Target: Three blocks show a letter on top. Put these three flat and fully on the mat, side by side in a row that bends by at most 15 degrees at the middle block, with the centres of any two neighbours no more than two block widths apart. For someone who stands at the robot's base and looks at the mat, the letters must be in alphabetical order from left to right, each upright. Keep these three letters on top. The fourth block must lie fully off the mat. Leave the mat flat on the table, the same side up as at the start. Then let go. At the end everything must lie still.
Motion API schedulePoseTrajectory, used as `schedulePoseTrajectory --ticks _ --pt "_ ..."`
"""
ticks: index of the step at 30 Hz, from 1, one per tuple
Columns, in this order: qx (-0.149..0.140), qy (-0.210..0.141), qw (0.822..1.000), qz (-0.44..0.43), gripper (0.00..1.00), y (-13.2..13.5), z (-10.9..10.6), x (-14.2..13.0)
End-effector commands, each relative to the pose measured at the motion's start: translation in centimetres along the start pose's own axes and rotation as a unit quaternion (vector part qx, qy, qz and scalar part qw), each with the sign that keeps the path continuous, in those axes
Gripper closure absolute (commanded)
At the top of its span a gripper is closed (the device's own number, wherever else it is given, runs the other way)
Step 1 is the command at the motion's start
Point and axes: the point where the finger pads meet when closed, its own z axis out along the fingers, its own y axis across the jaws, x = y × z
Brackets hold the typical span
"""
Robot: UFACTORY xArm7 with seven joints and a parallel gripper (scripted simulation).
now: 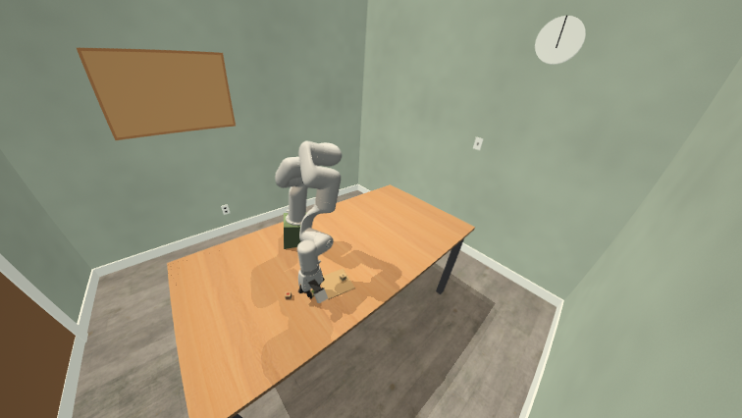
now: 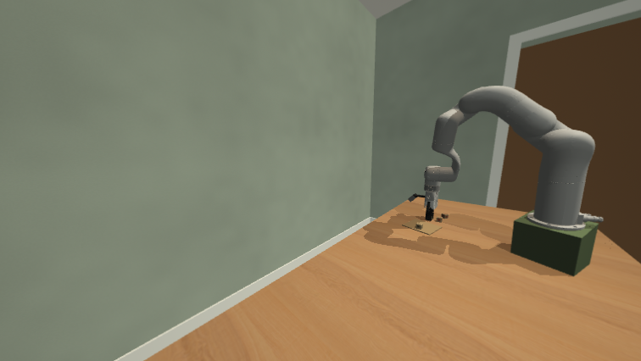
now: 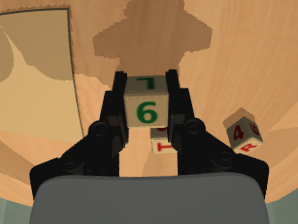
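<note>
My gripper (image 3: 146, 85) is shut on a cream block (image 3: 147, 106) with green marks; a 6 on its top faces the wrist camera and a green letter, partly hidden, is on a side. It hangs just beside the tan mat (image 3: 36, 46), off its edge. A block with red marks (image 3: 161, 143) lies on the table under the fingers, mostly hidden. A tilted block with a red 4 (image 3: 242, 132) lies to the right. In the top view the gripper (image 1: 310, 291) is at the mat's (image 1: 338, 284) left edge, one block (image 1: 343, 278) sits on the mat and another (image 1: 289, 295) lies off it.
The robot's green base (image 1: 291, 235) stands behind the mat. The table's front edge (image 1: 363, 311) runs close to the mat. In the exterior view two blocks (image 2: 442, 217) lie on the table behind the mat (image 2: 423, 229).
</note>
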Motion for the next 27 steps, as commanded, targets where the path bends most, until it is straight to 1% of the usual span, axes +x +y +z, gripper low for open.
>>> schedulePoseTrajectory --ticks 1,27 --pt "-0.001 0.002 1.000 0.000 0.79 0.08 0.08 0.14" --pt "-0.001 0.002 1.000 0.000 0.79 0.08 0.48 0.14"
